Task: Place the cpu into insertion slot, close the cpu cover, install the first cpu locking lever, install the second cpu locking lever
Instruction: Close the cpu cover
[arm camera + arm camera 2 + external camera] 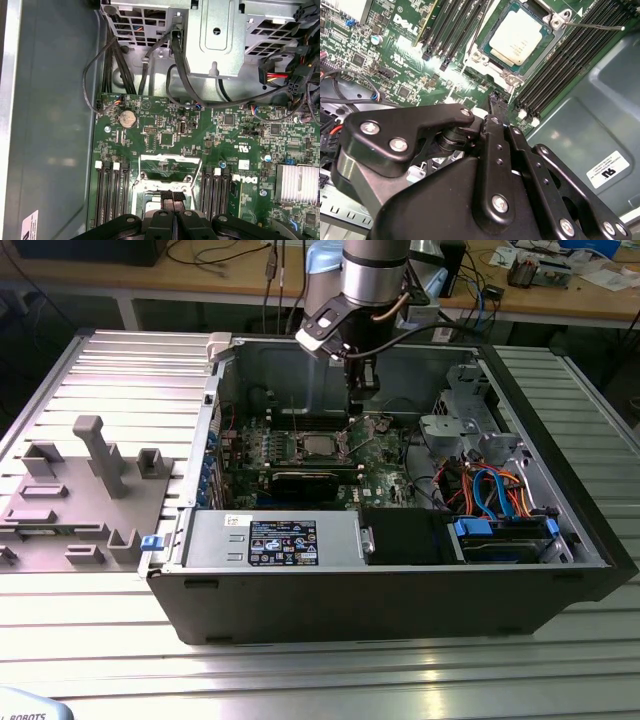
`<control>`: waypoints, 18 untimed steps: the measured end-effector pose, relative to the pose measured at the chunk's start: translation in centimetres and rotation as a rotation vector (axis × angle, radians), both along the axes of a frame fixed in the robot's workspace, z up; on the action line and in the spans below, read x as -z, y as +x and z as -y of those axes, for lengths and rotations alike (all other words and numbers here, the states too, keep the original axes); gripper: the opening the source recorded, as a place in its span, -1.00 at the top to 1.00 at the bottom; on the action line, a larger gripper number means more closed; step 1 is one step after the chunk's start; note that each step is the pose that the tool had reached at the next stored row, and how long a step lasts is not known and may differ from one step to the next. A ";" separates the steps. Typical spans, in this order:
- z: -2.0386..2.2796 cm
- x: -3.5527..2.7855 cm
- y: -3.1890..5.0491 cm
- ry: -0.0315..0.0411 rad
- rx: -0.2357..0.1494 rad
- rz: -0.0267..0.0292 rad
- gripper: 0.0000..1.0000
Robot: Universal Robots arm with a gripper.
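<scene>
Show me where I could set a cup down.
Bare table slats in front of the computer case and at the exterior view's right. Crowded: inside the case around the gripper and cables; grey fixtures at that view's left.

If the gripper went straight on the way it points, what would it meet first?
Most likely the open cpu cover, just ahead of the gripper and beside the cpu; depth is unclear, so it may reach the motherboard first.

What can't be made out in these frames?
- Second wrist view: the picture edge cuts off one side of the insertion slot around the cpu.
- First wrist view: the shut gripper hides most of the slot and the near edge of the cpu cover.
- Exterior view: the cpu is too small to check its seating.
</scene>
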State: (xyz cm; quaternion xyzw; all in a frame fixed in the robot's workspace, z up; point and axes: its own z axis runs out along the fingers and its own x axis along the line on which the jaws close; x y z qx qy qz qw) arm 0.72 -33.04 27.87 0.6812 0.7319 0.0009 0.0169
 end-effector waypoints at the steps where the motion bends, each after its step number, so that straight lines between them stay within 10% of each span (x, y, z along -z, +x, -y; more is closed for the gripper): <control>1: 0.00 0.00 0.09 0.0000 0.000 0.0000 0.79; 18: 0.00 0.03 0.99 0.0000 0.000 0.0000 0.79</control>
